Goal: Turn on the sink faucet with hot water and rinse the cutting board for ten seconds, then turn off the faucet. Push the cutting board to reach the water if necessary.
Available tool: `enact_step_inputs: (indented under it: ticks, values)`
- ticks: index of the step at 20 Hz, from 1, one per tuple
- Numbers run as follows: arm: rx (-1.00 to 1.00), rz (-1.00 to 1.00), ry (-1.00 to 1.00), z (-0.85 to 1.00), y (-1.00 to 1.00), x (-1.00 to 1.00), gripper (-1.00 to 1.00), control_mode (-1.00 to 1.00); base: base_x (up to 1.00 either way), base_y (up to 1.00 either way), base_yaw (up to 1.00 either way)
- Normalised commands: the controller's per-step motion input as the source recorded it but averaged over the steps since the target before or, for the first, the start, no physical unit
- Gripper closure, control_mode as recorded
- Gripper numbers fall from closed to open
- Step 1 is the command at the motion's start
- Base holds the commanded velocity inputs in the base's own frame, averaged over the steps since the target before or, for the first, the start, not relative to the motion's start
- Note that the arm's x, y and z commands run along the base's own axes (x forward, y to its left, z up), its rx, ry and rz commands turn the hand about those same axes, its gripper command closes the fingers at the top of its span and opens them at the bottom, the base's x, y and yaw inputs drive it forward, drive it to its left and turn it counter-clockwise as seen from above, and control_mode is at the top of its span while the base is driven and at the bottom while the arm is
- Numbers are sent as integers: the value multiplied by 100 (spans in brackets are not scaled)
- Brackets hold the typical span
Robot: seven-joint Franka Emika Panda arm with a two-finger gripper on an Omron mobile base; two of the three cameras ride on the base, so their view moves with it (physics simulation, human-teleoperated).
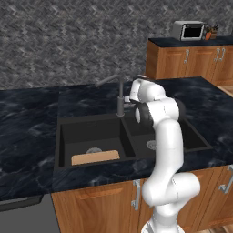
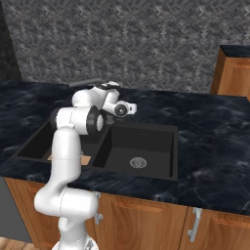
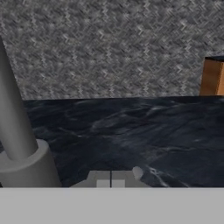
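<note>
A: From the left base view, where do things sit relative to the sink faucet (image 1: 120, 102)?

B: The cutting board (image 1: 95, 157) lies flat in the sink (image 1: 63, 150), in the basin left of the faucet post, against the near wall and close to that basin's drain. The spout angles down to the left. No stream is visible. The arm's wrist is tucked just right of the post.

A: And the right base view?

B: The arm covers most of the faucet; a strip of the board (image 2: 85, 159) peeks out behind the arm, low in the basin on the camera's side of the faucet.

A: The hand view?

B: The faucet's grey post and collar (image 3: 19, 144) rise close at the left, counter beyond. Whether the fingers are spread or closed cannot be told — their tips are not clear here.

A: How would the board handle?

B: Probably stiff, light wood, slick once wet — best pushed by an edge along the basin floor, not pinched. The faucet's small lever likely wants only a light nudge.
</note>
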Motion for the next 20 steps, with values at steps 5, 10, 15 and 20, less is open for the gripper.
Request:
enact_step_inputs:
  ticks: [5, 10, 15, 20]
  values:
    - [0, 0, 6, 0, -12, 0, 100, -100, 0, 0, 0]
    - [0, 0, 1, 0, -4, 0, 100, -100, 0, 0, 0]
    - [0, 0, 0, 0, 0, 0, 100, -100, 0, 0, 0]
    - [0, 0, 0, 0, -2, 0, 100, -100, 0, 0, 0]
